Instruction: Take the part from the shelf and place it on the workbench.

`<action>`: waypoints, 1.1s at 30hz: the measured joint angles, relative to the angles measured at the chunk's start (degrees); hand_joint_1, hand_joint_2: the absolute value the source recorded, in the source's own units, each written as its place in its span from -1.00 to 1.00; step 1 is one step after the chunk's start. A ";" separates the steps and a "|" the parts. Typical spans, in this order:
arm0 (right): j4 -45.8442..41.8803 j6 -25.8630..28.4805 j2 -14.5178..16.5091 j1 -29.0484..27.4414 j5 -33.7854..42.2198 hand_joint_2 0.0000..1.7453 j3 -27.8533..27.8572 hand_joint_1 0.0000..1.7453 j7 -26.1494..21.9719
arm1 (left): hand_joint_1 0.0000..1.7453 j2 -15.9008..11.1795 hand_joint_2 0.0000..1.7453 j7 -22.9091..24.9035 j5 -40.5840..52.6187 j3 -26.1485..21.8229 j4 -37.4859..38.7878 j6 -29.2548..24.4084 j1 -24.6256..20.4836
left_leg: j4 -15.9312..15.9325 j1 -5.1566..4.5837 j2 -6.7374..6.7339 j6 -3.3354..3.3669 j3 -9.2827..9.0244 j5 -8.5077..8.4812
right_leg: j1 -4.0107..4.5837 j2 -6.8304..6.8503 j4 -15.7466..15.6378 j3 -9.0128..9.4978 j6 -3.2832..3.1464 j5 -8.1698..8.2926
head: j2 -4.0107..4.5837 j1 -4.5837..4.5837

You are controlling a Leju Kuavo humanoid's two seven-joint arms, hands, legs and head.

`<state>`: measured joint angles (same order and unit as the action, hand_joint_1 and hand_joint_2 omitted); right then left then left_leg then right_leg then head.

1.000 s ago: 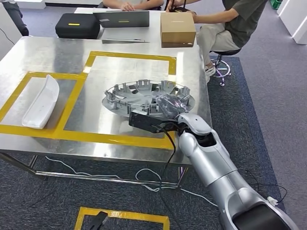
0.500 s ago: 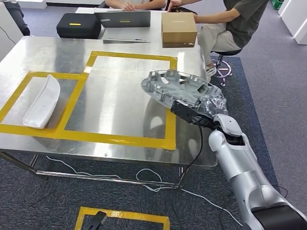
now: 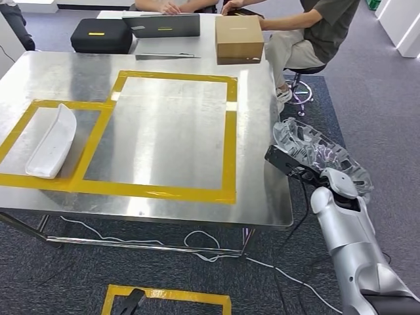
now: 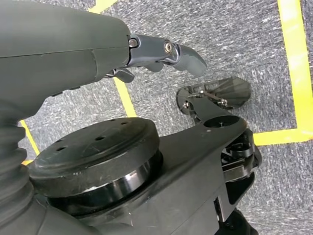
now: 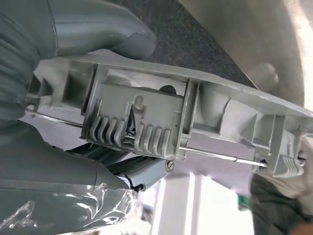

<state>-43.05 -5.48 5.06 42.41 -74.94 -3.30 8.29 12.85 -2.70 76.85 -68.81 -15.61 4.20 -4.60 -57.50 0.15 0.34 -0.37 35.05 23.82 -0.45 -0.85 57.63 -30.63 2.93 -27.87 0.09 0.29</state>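
At left-centre of the head view lay the steel workbench. Lower right, off its edge, the right hand gripped the part at its ribbed rim; it looked light, stiff, awkwardly broad. The left hand held nothing.

Head view looks down on the workbench; the right wrist view sits close against the part.
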 joint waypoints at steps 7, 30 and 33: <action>-0.38 0.49 2.19 2.32 -3.48 1.00 -2.38 1.00 -7.51 | -1.00 0.08 1.00 0.29 0.03 0.00 0.00 0.32 -0.06 | 0.01 0.04 -0.22 -0.04 -0.01 -0.02 | 0.05 -0.14 0.09 -0.10 -0.07 0.03 | 0.00 -0.02; -1.35 0.16 3.92 5.35 -2.49 1.00 -7.24 1.00 -10.51 | -1.00 0.16 1.00 0.64 0.01 0.00 0.00 0.45 -0.01 | 0.03 0.06 -0.13 -0.12 0.04 -0.08 | 0.08 0.03 0.10 -0.07 -0.11 0.05 | 0.00 -0.01; -1.01 -0.08 4.50 6.76 -1.12 1.00 -8.27 1.00 -11.18 | -1.00 0.13 1.00 0.64 0.09 0.01 0.02 0.51 -0.04 | 0.04 0.06 -0.14 -0.13 0.06 -0.09 | 0.08 -0.02 0.11 -0.12 -0.11 0.05 | 0.00 -0.01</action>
<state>-44.06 -5.56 9.56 49.18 -76.06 -11.57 -2.89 12.98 -2.05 76.94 -68.80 -15.59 4.72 -4.64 -57.46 0.21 0.20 -0.49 35.11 23.73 -0.36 -0.87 57.74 -30.76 2.82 -27.82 0.09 0.28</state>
